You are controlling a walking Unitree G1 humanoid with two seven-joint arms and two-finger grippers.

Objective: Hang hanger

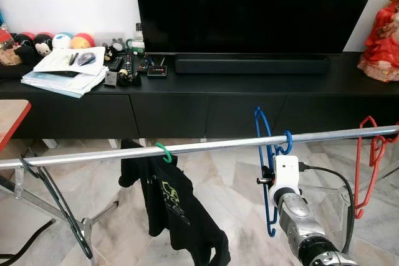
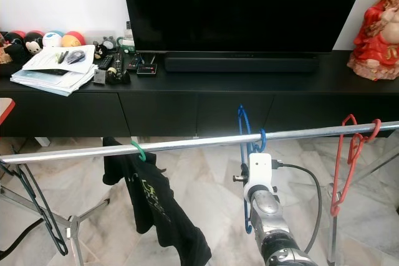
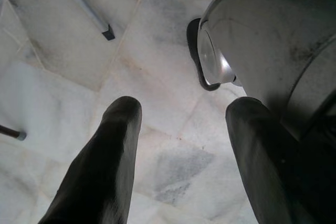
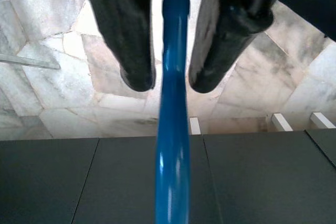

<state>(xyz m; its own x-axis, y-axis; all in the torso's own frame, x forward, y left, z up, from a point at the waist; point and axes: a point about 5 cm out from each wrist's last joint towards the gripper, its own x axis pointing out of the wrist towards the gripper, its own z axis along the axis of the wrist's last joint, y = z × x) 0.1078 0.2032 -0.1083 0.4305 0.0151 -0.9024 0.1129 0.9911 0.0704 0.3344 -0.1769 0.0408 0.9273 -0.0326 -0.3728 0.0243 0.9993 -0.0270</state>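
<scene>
A: Nearest item?
B: Right gripper (image 4: 170, 80), fingers either side of the blue hanger (image 1: 267, 172), parted slightly, not visibly pressing it. Left gripper (image 3: 181, 129) spread wide over marble floor (image 3: 63, 98), grasping nothing.

A: Hanger position?
B: Hook over the metal rail (image 1: 206, 146), body hanging between the fingers.

A: Same rail?
B: Black shirt (image 1: 168, 207) on a green hook (image 1: 164, 152); red hanger (image 1: 369, 160) at right.

A: Beyond?
B: Black cabinet (image 1: 206, 113), television (image 1: 249, 7), papers (image 1: 62, 70).

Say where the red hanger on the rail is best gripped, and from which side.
Grip the red hanger on its long straight side bar, below the hook on the rail. Come from the robot's side: it hangs edge-on, and the cabinet stands behind.
</scene>
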